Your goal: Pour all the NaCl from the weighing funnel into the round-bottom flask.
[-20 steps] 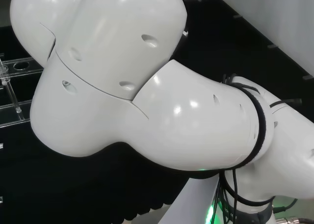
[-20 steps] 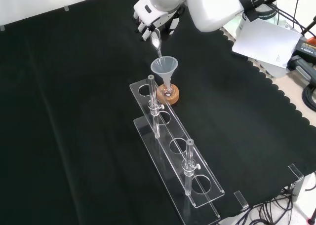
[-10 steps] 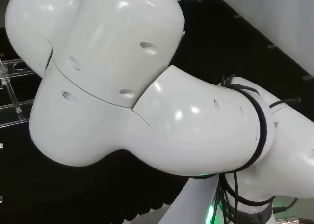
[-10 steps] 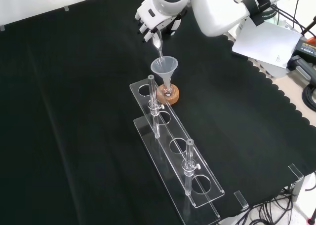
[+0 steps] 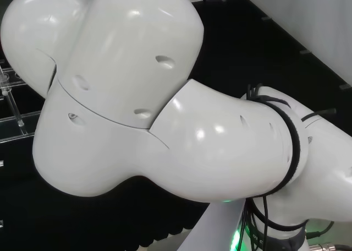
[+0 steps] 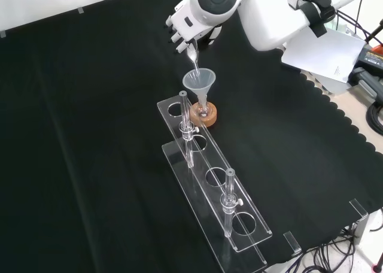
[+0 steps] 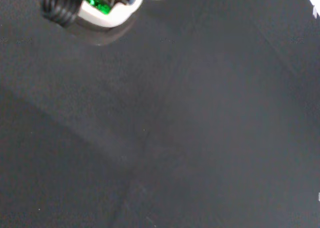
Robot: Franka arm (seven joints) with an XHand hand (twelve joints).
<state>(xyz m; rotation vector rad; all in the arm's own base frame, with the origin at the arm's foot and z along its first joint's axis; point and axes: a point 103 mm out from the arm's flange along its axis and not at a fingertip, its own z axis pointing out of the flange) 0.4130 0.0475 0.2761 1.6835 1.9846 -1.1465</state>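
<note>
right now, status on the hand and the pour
Hand shut on weighing funnel, spout tipped down over the glass funnel. Glass funnel seated in round-bottom flask on cork stand. Tube rack alongside, not obstructing.

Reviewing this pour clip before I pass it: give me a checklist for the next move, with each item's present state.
1. Hand curled round the weighing funnel: ok.
2. Weighing funnel's tip over the mouth of the clear funnel: ok.
3. Clear funnel seated in the round-bottom flask: ok.
4. Flask upright on its cork ring: ok.
5. NaCl left in the weighing funnel: cannot tell.
6. Tube rack apart from the hand: ok.
</note>
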